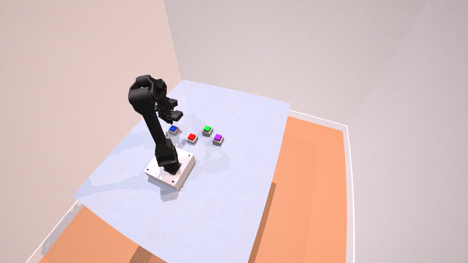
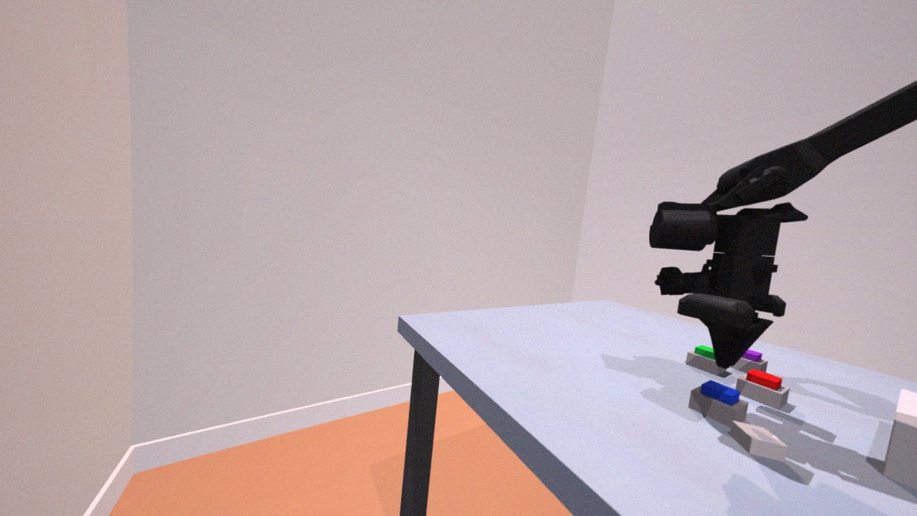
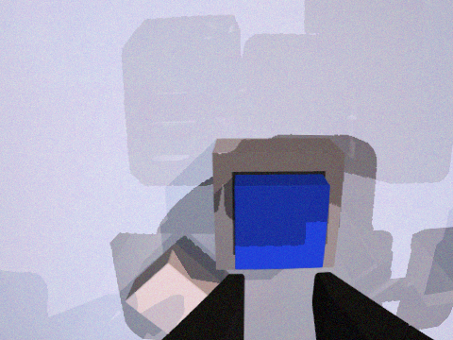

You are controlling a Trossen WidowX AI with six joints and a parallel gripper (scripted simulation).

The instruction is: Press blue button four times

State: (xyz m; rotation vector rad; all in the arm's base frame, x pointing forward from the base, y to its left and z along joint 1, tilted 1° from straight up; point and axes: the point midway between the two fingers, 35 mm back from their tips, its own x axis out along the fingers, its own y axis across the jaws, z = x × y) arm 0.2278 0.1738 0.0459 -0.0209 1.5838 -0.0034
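Observation:
The blue button [image 1: 173, 128] [image 2: 719, 391] [image 3: 278, 212] sits in its grey housing with its cap standing up. My gripper [image 1: 170, 122] [image 2: 724, 366] [image 3: 278, 288] points down above the blue button, with a gap between the fingertips and the cap. In the wrist view its two black fingers stand a little apart with nothing between them, just below the button's near edge. The gripper is partly open and empty.
A pale block [image 2: 761, 439] [image 3: 165, 293] lies close beside the blue button. The red button [image 1: 191, 137] [image 2: 764, 379] stands nearby. The green button [image 1: 207, 128] [image 2: 703, 350] and purple button [image 1: 218, 137] [image 2: 752, 355] are farther off. The white robot base [image 1: 186, 160] is near them.

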